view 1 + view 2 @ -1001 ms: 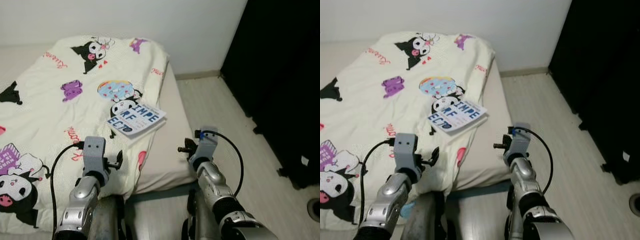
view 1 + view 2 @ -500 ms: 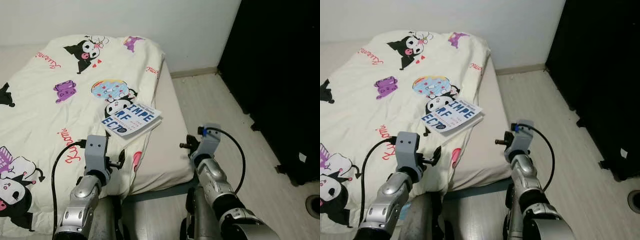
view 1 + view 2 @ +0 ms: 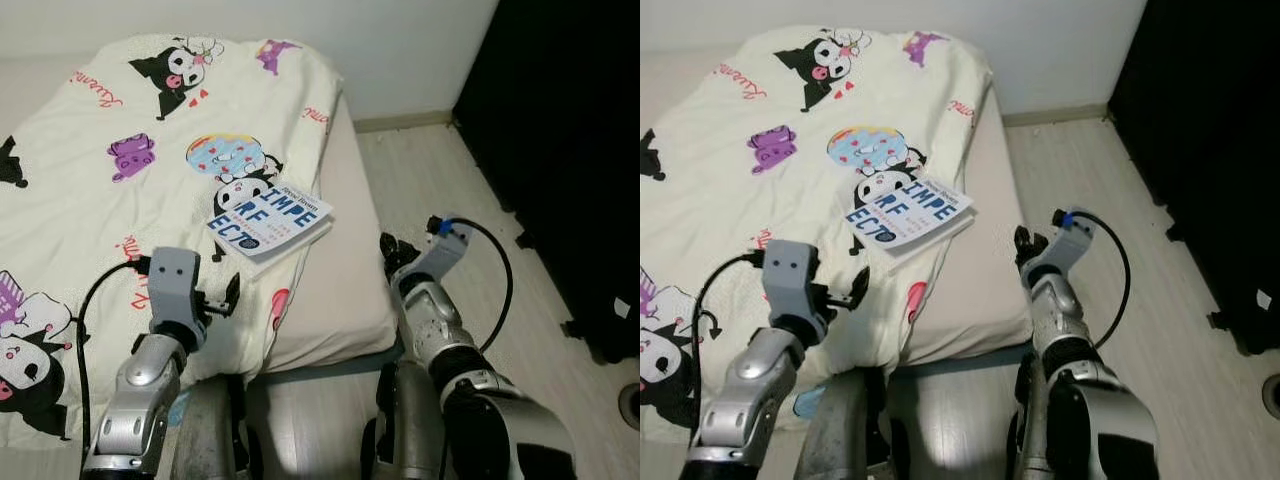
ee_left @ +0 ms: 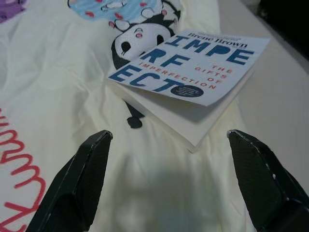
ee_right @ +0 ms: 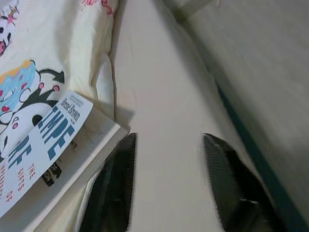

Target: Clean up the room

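While book (image 3: 270,221) lies ungrasped on quilt (image 3: 90,200), pickup pending: left gripper (image 3: 228,297) agape at 7 o'clock, right gripper (image 3: 388,250) parted at 4 o'clock.

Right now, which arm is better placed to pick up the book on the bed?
Left, probably. The left gripper is open and aimed squarely at the book on the blanket. The right gripper hangs off the mattress's side, seeing the book only at an angle.

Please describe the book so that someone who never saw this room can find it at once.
Look at the bed with the cartoon-print blanket. Near the blanket's right edge lies the book, flat, its front cover slightly raised. Its white cover with big blue letters sets it apart from the printed figures around it.
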`<state>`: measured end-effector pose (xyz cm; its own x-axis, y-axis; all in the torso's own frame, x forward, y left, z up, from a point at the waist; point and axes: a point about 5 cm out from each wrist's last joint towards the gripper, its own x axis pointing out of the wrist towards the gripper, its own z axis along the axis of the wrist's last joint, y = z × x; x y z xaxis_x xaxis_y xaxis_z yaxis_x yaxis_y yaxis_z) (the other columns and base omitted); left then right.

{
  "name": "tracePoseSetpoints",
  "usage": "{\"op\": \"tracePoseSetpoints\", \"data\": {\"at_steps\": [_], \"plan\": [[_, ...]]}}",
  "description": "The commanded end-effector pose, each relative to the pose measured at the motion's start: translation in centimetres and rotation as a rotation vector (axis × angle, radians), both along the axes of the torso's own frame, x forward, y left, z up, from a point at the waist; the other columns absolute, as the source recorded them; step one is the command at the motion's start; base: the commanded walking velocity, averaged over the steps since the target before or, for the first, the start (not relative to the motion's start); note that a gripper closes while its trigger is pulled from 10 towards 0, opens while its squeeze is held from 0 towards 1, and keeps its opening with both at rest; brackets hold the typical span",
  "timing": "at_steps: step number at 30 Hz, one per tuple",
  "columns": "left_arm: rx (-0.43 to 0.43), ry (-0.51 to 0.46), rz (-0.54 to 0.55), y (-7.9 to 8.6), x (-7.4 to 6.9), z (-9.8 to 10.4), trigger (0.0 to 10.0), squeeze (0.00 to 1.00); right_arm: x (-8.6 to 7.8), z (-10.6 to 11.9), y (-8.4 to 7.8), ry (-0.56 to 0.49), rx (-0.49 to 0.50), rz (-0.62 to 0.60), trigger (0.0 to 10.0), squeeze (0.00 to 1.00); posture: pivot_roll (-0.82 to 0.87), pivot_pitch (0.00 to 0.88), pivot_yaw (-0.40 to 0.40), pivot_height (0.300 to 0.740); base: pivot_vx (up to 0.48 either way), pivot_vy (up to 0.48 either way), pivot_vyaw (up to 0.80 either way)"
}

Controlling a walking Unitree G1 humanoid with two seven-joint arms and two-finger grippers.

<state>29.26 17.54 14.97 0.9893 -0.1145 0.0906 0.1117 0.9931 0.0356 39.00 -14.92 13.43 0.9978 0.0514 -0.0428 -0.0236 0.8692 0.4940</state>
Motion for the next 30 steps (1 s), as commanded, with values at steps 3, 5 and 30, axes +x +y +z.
{"op": "tracePoseSetpoints", "data": {"at_steps": [3,5,30], "plan": [[0.017,0.036,0.007,0.6,-0.7,-0.6,10.0,0.00,-0.2,-1.0,1.1,0.071,-0.002,0.052,10.0,0.00,0.15,0.441,0.011,0.578,0.000,0.000,0.00],[0.017,0.036,0.007,0.6,-0.7,-0.6,10.0,0.00,-0.2,-1.0,1.1,0.071,-0.002,0.052,10.0,0.00,0.15,0.441,0.011,0.578,0.000,0.000,0.00],[0.023,0.045,-0.003,-0.1,-1.2,0.2,10.0,0.00,0.4,0.5,1.5,-0.006,-0.021,0.105,10.0,0.29,0.17,0.433,0.015,0.533,0.000,0.000,0.00]]}}
